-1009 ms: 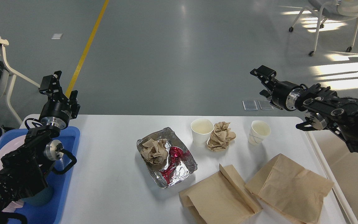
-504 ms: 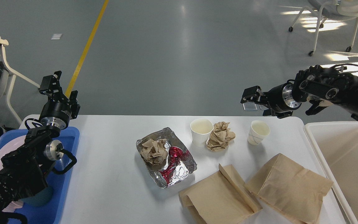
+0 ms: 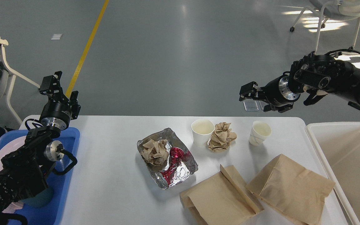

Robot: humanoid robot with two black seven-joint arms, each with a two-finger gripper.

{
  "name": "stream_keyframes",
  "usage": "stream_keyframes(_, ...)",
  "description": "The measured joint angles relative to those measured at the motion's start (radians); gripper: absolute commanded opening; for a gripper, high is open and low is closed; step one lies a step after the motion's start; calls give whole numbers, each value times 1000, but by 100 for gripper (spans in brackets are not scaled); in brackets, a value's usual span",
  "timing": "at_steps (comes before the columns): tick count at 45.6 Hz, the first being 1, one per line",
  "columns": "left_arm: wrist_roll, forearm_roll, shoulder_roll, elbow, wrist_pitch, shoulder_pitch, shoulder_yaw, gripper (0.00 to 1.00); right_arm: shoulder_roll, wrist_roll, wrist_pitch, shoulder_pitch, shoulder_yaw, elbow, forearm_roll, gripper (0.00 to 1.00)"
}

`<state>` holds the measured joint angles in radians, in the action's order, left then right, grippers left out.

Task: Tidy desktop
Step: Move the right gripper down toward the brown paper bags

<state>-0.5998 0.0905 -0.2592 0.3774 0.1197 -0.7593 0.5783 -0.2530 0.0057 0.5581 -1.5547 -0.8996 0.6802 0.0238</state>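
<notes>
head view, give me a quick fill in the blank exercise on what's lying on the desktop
1. The crumpled brown paper ball sits between two white paper ____.
2. The foil container holds crumpled brown paper and a shiny ____ wrapper.
3. Two flat brown paper ____ lie along the near edge of the desktop.
4. The off-white bin stands at the desktop's ____ end.

Missing words: cups; red; bags; right

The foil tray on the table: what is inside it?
The foil tray holds a crumpled brown paper ball and crumpled red foil. Anything beneath them is hidden.
</notes>
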Motion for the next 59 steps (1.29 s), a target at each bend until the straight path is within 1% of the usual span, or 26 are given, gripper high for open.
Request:
stream_keyframes(7,0,0,0,0,0,0,0,97,6,0,29,-6,9,2,-1,100)
stream_keyframes(24,0,0,1,0,0,0,0,97,22,0,31,16,-11,-34,12,100)
stream_keyframes(29,0,0,1,0,0,0,0,97,38,-7,39,-1,-36,-40,16,100)
stream_keyframes(34,0,0,1,0,0,0,0,97,51,-27,62,-17,-88,-40,18,100)
stream_keyframes(37,0,0,1,0,0,0,0,97,65,-38,87,-26,-113,-38,18,100)
stream_keyframes(43,0,0,1,0,0,0,0,97,82,-64,169,-62,-169,-25,18,100)
stream_keyframes(55,0,0,1,0,0,0,0,97,77,-68,374,-222,-209,29,15,100)
stream_keyframes(59,0,0,1,0,0,0,0,97,65,-68,396,-283,-209,73,13,100)
